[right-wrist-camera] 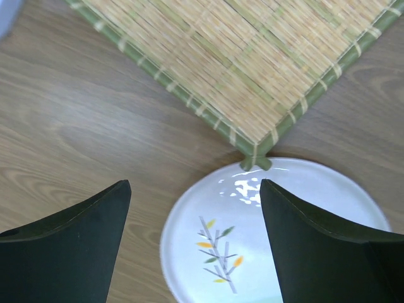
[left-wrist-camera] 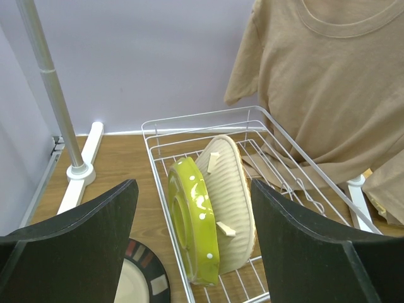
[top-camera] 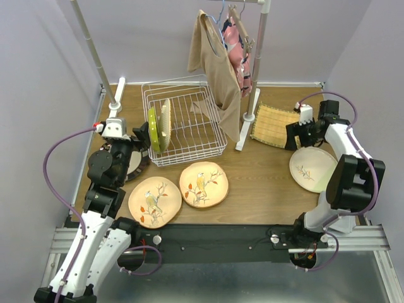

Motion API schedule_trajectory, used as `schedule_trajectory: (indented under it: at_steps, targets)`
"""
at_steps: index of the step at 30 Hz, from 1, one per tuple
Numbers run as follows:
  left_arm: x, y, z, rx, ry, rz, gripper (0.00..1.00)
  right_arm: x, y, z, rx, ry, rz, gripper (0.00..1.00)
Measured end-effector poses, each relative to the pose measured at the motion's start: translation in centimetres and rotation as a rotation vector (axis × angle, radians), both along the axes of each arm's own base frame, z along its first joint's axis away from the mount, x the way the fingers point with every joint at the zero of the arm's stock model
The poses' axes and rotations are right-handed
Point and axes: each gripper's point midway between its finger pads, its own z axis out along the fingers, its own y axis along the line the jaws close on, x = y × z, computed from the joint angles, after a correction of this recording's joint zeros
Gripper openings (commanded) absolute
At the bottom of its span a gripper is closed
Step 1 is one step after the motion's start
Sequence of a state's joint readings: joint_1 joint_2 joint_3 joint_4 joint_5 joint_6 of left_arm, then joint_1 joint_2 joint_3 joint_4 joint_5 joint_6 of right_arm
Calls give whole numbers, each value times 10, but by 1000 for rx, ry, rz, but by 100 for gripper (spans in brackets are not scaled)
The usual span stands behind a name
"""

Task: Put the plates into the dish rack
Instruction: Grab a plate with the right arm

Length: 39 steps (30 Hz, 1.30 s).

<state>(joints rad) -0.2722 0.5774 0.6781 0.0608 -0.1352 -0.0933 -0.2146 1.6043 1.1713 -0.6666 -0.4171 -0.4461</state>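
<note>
White wire formed the dish rack (top-camera: 192,129), which sat at the back-left of the wooden worktop (top-camera: 259,189). 2 plates stood on edge at its left end, leaning together: a lime dotted plate (left-wrist-camera: 192,224) on the outside and a cream ribbed plate (left-wrist-camera: 230,202) just beside it. The left claw (left-wrist-camera: 192,183) hovered near that end of the rack with its fingers spread wide and nothing between them. Below the left arm, a dark-rimmed plate (left-wrist-camera: 142,278) lay flat on the worktop, partly hidden. 2 peach bird-painted plates (top-camera: 154,202) lay side by side in front of the rack, their rims touching or nearly so. On the right, the right claw (right-wrist-camera: 192,186) was likewise open and empty. It hung over the spot where a corner of the yellow woven mat (right-wrist-camera: 252,57) met the rim of a pale plate (right-wrist-camera: 189,240) painted with a leafy sprig. A tan shirt (top-camera: 218,69) on the clothes rail (top-camera: 96,57) hung down over the rack's far right corner.
</note>
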Motion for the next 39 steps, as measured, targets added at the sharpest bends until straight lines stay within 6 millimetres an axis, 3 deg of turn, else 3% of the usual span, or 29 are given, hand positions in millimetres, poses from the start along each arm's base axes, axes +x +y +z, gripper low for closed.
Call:
schedule_trajectory:
  at_steps: [7,15,18,24,30,39]
  targets:
    - [3,-3,-4,6,15,-14,81,4,-11,-9,-127,-33,158,89]
    - [6,-4,-8,10,27,-15,81,23,7,-13,-337,-134,414,85]
    - [7,-4,-9,11,31,-14,81,28,11,-20,-416,-140,473,77]
    - [7,-4,-9,12,32,-13,81,38,9,-44,-546,-103,537,69]
    - [7,-4,-9,13,32,-13,81,27,-1,-67,-639,-45,576,67]
    - [9,-5,-12,16,41,-19,81,35,-14,-69,-792,-91,612,50]
